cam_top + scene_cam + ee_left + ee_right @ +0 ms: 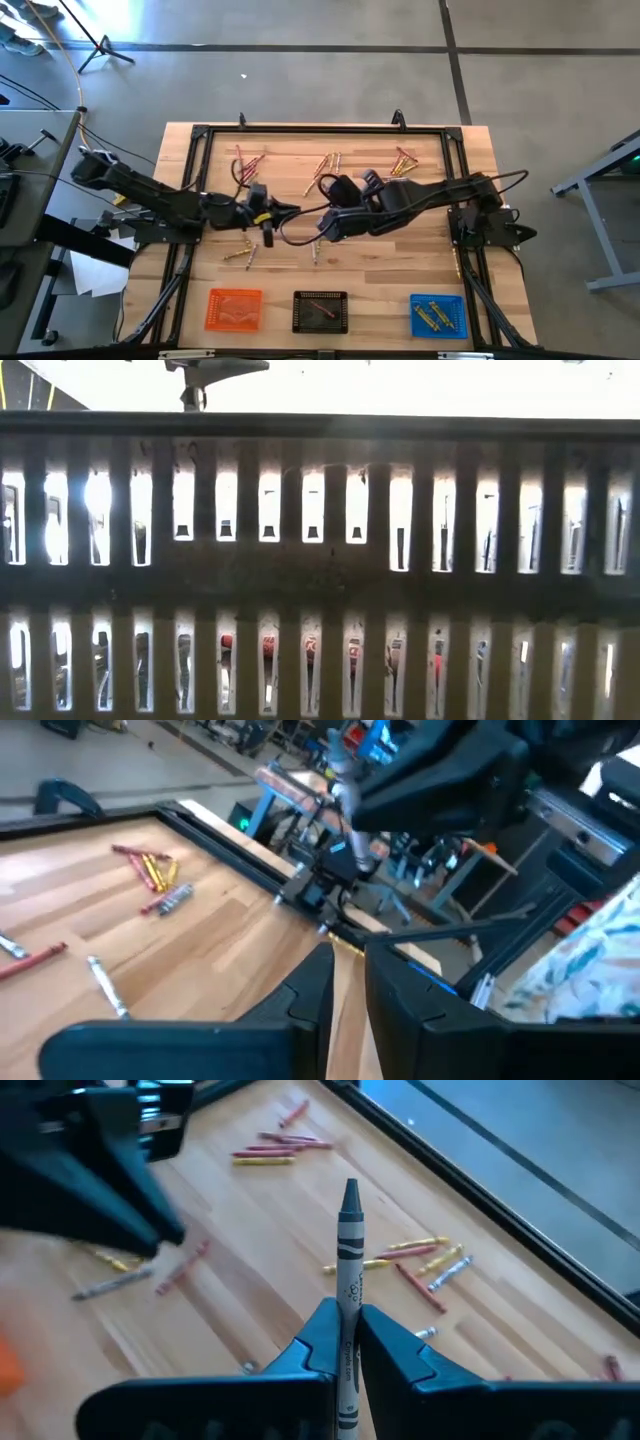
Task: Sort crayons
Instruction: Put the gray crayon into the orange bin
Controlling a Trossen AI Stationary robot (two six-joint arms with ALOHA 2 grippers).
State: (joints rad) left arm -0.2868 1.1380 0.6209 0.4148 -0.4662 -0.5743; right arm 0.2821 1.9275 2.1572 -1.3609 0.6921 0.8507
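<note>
Clenched on a grey paper-wrapped crayon (348, 1280), the right gripper (347, 1342) holds it by the lower half, tip pointing away from the wrist, over the middle of the wooden table (480, 280). The left gripper (348, 982) hangs close beside it, toward the table's left side; its two dark fingers (310, 990) stand slightly apart with only bare wood showing in the gap, so it holds nothing.

Other loose crayons lie in small clusters along the far edge, one group (246, 164) toward the far left corner, another (405, 160) toward the far right, and a few (240, 254) nearer the middle-left. Three square mesh trays sit along the near edge: orange (234, 309) at left, black (320, 311) in the centre, blue (438, 315) at right, the blue one carrying yellow sticks.

The step in hand looks like handing a picked crayon to the left gripper. Which tray takes grey is a guess; the orange left one seems likeliest. The next move calls for closing the left gripper on the crayon, letting go with the right one and drawing the right arm back to the right.
</note>
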